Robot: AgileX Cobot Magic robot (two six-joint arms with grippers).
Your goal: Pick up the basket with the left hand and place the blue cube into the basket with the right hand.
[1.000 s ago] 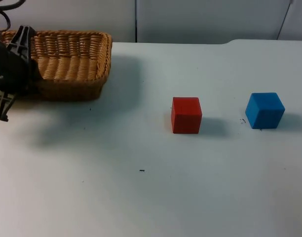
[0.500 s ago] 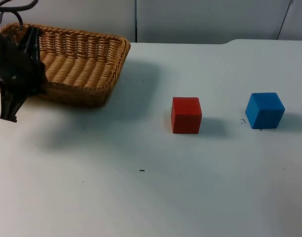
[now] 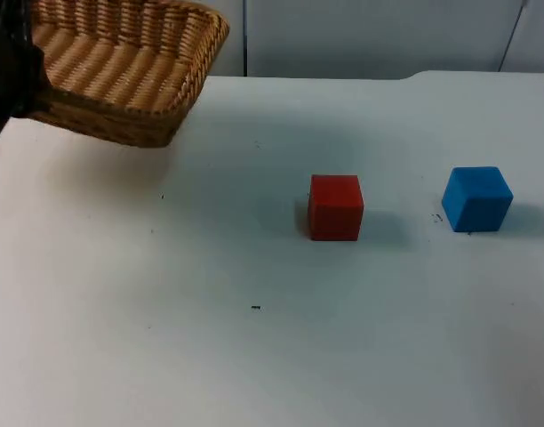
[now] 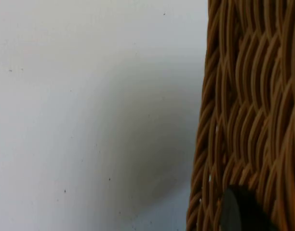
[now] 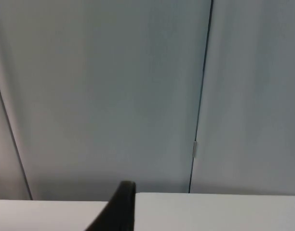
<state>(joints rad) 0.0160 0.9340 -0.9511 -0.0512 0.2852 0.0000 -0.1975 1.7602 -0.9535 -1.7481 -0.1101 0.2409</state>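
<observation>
While the right arm waits, this is how the scene stands, nearest thing first.

Worktop (image 3: pixel 254 356): white and bare across the near half, apart from a few small dark specks.
Red cube (image 3: pixel 335 206): sits mid-worktop, untouched; it is no part of the job.
Blue cube (image 3: pixel 476 198): rests on the worktop to the right of the red cube, well apart from the basket, not yet picked up.
Wicker basket (image 3: pixel 130 71): now off the worktop and tilted, at the far left; a second ago it stood flat on the surface, half a second ago it was rising. Its shadow lies on the worktop beneath it.
Left gripper (image 3: pixel 7 62): clenched on the basket's left rim, with a black fingertip (image 4: pixel 241 211) pressed against the weave in the left wrist view.
Right gripper (image 5: pixel 119 209): held back at the far edge, facing the grey partition wall (image 5: pixel 104 96); I cannot tell whether it is spread or closed.
Meaning for the task: the lift is still going on, and I judge the blue cube's pick-up comes next.
Writing or labels: none readable anywhere.
</observation>
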